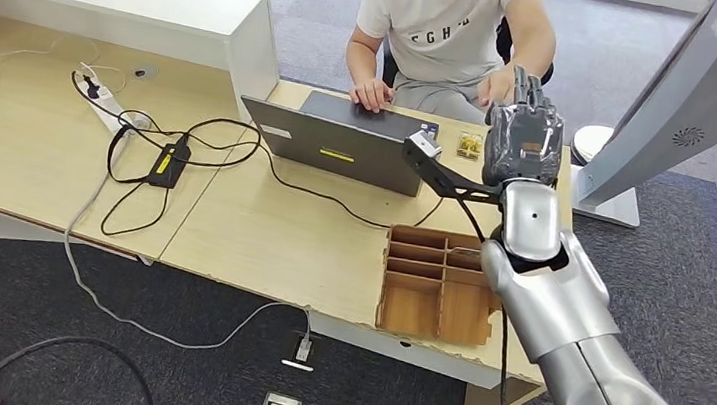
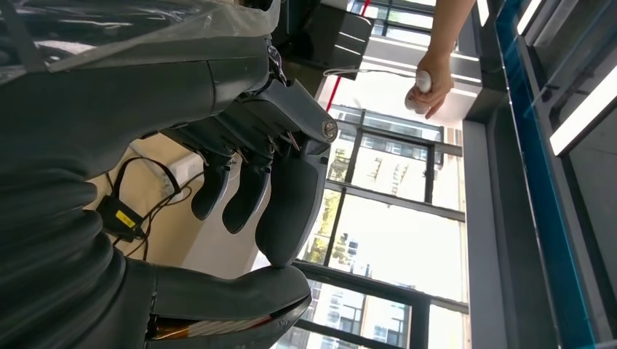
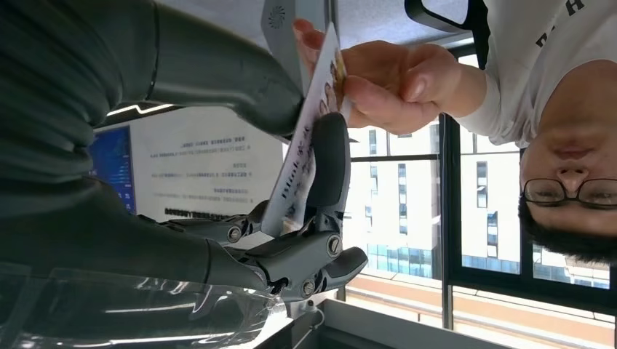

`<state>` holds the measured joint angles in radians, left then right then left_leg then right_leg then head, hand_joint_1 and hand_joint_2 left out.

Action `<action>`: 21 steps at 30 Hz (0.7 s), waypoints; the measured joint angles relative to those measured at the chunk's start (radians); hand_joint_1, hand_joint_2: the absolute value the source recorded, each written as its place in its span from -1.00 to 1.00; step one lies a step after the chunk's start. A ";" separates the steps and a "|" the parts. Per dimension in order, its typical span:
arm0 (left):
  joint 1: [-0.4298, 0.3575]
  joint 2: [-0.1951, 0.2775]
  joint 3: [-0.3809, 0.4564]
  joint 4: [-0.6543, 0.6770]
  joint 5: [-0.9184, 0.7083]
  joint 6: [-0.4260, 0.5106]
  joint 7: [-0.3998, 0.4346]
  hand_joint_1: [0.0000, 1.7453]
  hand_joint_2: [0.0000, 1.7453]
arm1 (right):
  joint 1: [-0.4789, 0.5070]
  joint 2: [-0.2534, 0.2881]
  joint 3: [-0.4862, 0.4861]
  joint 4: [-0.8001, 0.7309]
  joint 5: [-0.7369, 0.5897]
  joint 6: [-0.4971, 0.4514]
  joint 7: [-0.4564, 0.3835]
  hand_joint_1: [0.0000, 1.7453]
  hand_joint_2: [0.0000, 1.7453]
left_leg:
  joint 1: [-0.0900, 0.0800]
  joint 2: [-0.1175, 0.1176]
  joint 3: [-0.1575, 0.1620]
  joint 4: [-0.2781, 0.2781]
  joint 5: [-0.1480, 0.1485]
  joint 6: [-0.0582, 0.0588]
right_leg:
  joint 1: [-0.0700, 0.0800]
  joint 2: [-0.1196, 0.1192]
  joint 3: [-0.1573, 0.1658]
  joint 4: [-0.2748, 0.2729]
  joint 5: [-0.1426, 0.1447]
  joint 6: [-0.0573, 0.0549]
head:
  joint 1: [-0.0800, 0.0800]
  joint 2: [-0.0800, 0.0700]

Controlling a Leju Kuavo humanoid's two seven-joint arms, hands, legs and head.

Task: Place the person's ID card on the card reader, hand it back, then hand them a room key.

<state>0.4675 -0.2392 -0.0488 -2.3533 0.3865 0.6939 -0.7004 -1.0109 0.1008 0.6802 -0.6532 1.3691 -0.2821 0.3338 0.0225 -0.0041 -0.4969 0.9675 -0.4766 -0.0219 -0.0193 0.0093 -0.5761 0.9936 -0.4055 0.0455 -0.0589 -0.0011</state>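
My right hand (image 1: pixel 523 129) is raised above the desk's far right, level with the seated person's hand (image 1: pixel 498 84). In the right wrist view a white printed card (image 3: pixel 302 156) stands between my thumb and a dark finger (image 3: pixel 329 163), which pinch its lower part. The person's hand (image 3: pixel 393 80) grips the card's other end. I cannot tell whether the card is the ID or the room key. My left hand (image 2: pixel 255 182) holds nothing, its index fingertip touching the thumb.
A grey laptop (image 1: pixel 340 145) sits open before the person, whose other hand (image 1: pixel 371 93) rests on it. A wooden compartment tray (image 1: pixel 441 287) stands at the desk's near right. Cables and a power strip (image 1: pixel 108 106) lie to the left. A monitor stand (image 1: pixel 626 205) is on the right.
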 joint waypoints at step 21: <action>0.000 0.011 -0.008 0.000 -0.004 0.000 0.000 0.54 1.00 | 0.175 -0.130 -0.042 -0.328 -0.040 -0.010 -0.045 -1.00 1.00 | 0.000 0.000 0.001 0.000 0.000 0.000 | 0.000 0.000 0.000 -0.001 0.000 0.000 | 0.000 0.000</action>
<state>0.4670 -0.2280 -0.0565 -2.3534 0.3822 0.6939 -0.7004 -0.8359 -0.0290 0.6377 -0.9813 1.3295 -0.2921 0.2886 0.0223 -0.0042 -0.4955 0.9678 -0.4769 -0.0216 -0.0193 0.0094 -0.5758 0.9927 -0.4055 0.0455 -0.0588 -0.0011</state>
